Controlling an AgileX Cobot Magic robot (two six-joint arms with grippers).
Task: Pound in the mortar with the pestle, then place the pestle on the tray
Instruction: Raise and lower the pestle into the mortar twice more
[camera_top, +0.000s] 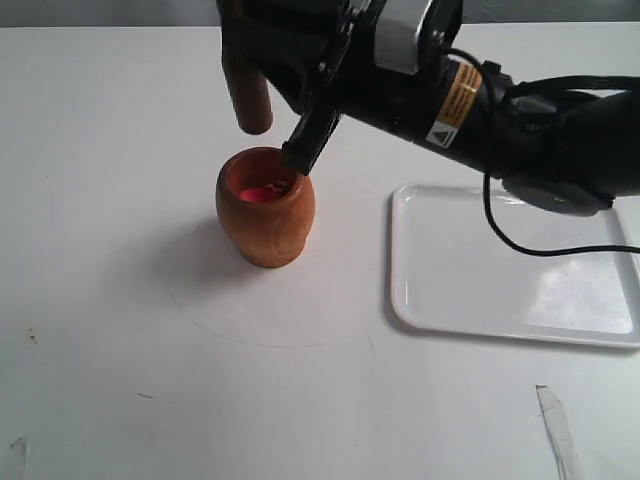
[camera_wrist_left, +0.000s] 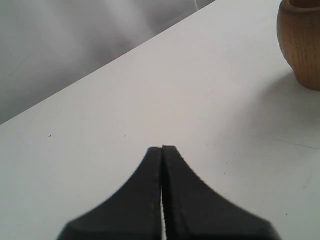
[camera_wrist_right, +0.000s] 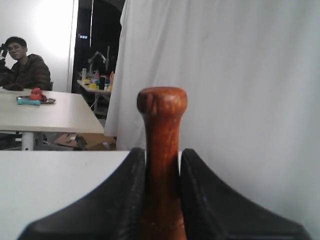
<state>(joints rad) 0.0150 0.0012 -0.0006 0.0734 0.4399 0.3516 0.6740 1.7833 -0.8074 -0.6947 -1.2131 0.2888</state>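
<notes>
The orange-brown mortar (camera_top: 265, 215) stands upright on the white table, with a pink-red bit (camera_top: 260, 193) inside. My right gripper (camera_top: 270, 130) hangs just above and behind its rim, shut on the dark brown pestle (camera_top: 247, 95), whose thick end is in the air beside the mortar's mouth, not inside it. In the right wrist view the pestle (camera_wrist_right: 162, 115) stands clamped between the black fingers (camera_wrist_right: 125, 190), its rounded end past the tips of the right gripper (camera_wrist_right: 162, 152). The white tray (camera_top: 510, 270) lies bare to the mortar's right. My left gripper (camera_wrist_left: 162, 148) is shut on nothing, low over the table, the mortar (camera_wrist_left: 302, 45) ahead of it.
The right arm's black cable (camera_top: 500, 228) loops over the tray's far edge. A pale strip of tape (camera_top: 555, 425) lies at the table's front right. Beyond the table hangs a white curtain (camera_wrist_right: 225, 75); a person sits at another table (camera_wrist_right: 45, 117) far off.
</notes>
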